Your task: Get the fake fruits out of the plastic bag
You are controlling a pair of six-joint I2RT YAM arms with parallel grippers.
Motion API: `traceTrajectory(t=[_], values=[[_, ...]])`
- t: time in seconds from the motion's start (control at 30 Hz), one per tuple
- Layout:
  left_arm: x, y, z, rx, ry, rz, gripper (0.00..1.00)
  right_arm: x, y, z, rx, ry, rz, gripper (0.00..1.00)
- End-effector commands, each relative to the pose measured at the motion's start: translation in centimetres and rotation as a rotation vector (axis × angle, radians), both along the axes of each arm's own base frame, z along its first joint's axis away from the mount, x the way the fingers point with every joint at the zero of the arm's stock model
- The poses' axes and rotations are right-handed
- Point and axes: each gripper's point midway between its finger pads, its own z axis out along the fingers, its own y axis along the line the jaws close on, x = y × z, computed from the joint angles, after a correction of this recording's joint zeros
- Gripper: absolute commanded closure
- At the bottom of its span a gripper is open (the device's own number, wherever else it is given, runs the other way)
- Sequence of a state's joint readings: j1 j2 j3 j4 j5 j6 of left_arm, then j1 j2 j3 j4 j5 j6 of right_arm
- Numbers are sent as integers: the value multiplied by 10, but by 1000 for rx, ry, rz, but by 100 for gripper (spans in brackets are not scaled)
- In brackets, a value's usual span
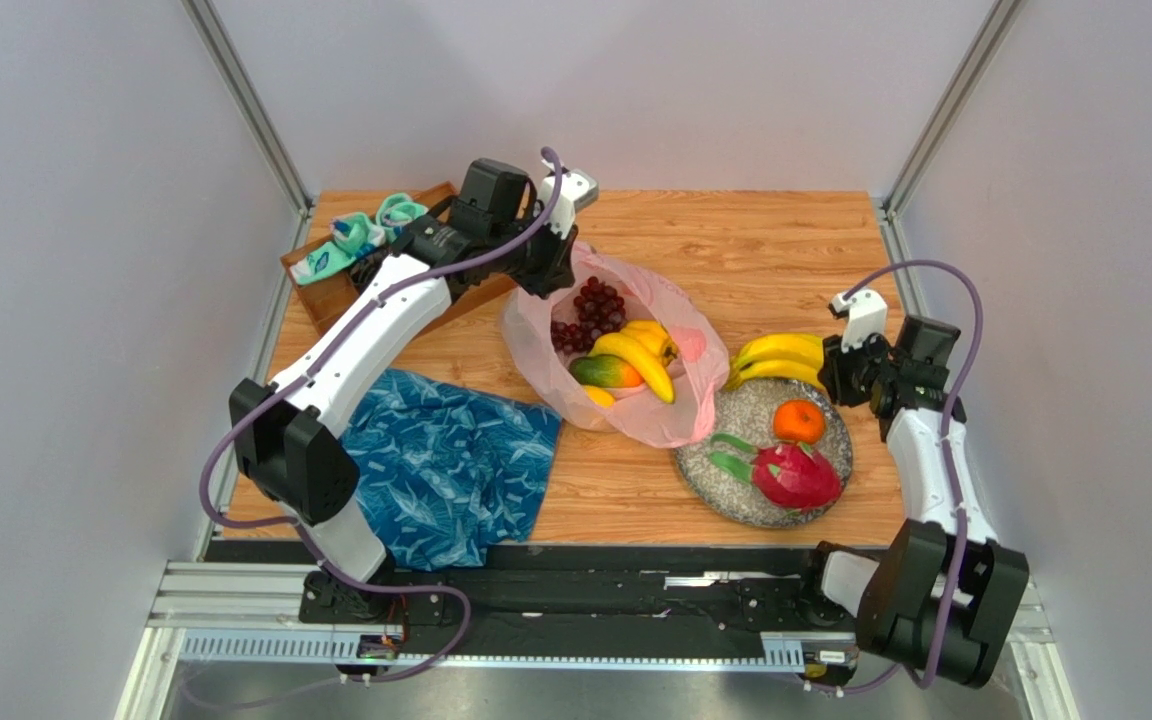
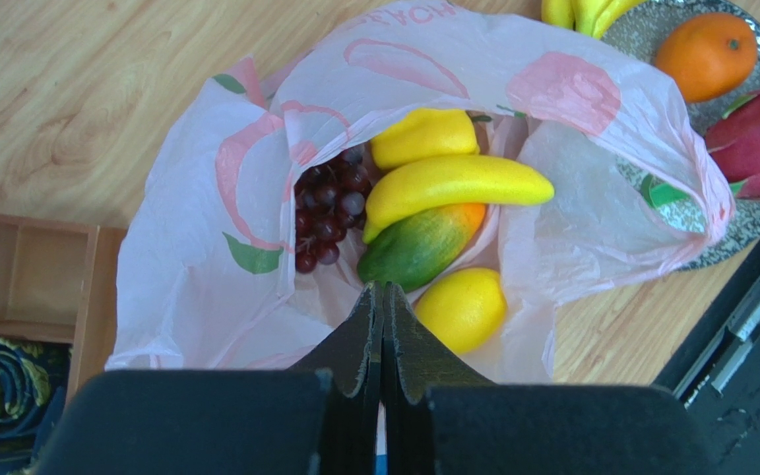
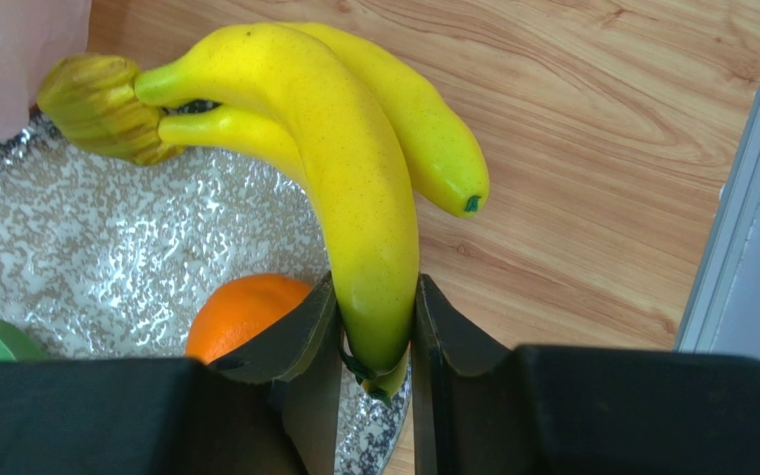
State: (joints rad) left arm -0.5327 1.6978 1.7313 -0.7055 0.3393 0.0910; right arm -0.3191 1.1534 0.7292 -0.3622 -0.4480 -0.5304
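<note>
The plastic bag [image 1: 692, 393] lies mid-table with its mouth open. Inside it I see dark grapes [image 2: 324, 213], a banana [image 2: 453, 183], a green-orange mango [image 2: 419, 247], a lemon [image 2: 461, 309] and a yellow pepper [image 2: 424, 137]. My left gripper [image 1: 555, 278] is at the bag's far rim, its jaws shut [image 2: 384, 289] on nothing. My right gripper [image 3: 376, 287] is shut on the tip of a bunch of bananas [image 3: 354, 168], which hangs over the far rim of the speckled plate [image 1: 717, 480]. An orange [image 1: 799, 422] and a dragon fruit [image 1: 796, 474] lie on that plate.
A blue leaf-patterned cloth [image 1: 447, 465] is spread at the near left. At the far left corner stands a wooden box [image 1: 330, 293] with rolled socks [image 1: 357, 237] in it. Grey walls close in both sides and the back.
</note>
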Motion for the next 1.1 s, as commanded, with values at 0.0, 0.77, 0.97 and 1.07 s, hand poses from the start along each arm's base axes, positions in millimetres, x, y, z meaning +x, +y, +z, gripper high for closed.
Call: traceTrajectory(t=[0.0,0.77,0.97,1.07], values=[[-17,8,36,-67,-80,-20,100,-23,5,-5,-75,-4,72,91],[-49,14,50,-134,-69,-38,100,-36,91,130,34,-188,299,21],[-52,12,37,-184,10,25,100,-5,199,138,93,-140,597,44],[-53,10,35,-179,24,9,100,11,233,106,59,-65,738,52]])
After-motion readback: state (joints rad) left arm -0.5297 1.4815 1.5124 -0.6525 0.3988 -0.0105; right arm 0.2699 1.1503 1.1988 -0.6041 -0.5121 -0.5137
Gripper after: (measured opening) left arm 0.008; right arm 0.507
